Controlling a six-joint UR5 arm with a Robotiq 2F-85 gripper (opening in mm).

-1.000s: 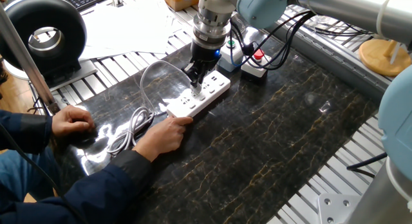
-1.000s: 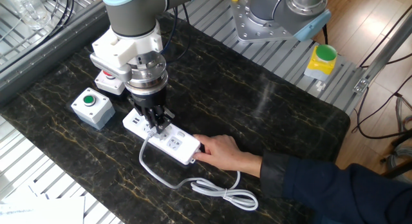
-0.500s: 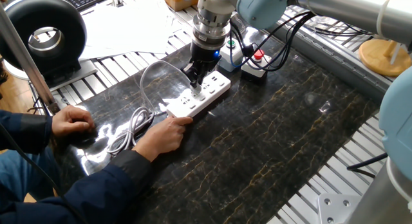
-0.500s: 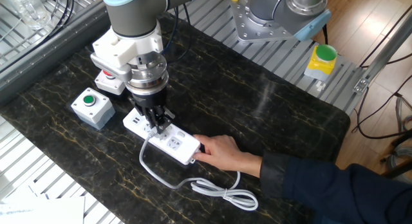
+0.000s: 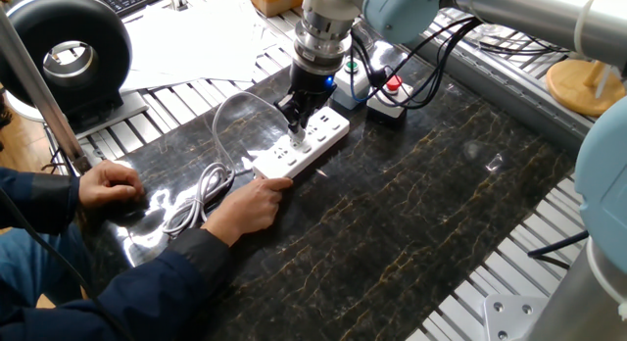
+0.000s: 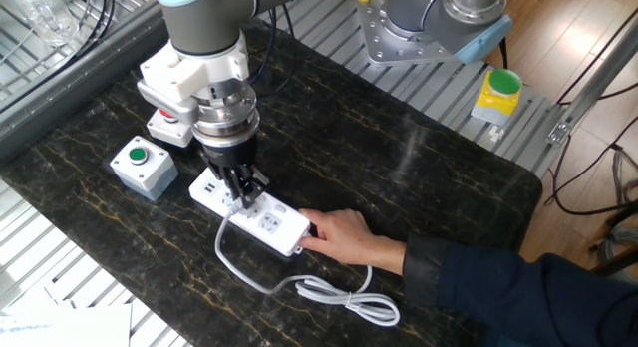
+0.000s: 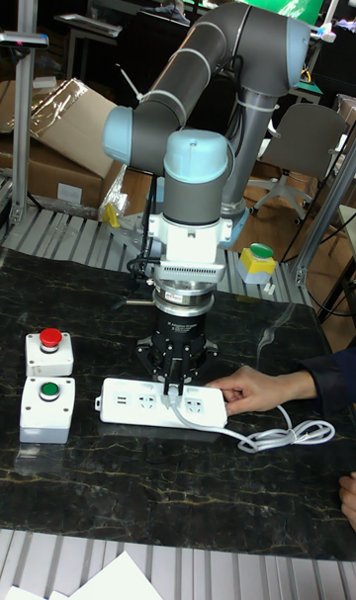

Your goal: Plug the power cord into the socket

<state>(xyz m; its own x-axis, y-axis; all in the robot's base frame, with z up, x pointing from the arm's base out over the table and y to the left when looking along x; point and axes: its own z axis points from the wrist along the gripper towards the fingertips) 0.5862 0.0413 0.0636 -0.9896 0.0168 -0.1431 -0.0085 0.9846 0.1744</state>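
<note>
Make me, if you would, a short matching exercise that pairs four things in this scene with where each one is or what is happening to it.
Things:
1. socket
2. power cord
3. claw
4. green button box

States:
A. shut on the plug, over the strip
B. steadied at one end by a person's hand
C. standing apart beside the strip
D. lying partly coiled on the table

Pairs: 1-B, 2-D, 3-A, 4-C

socket lies mid-frame on the surface, button boxes at left, power cord trailing right
</note>
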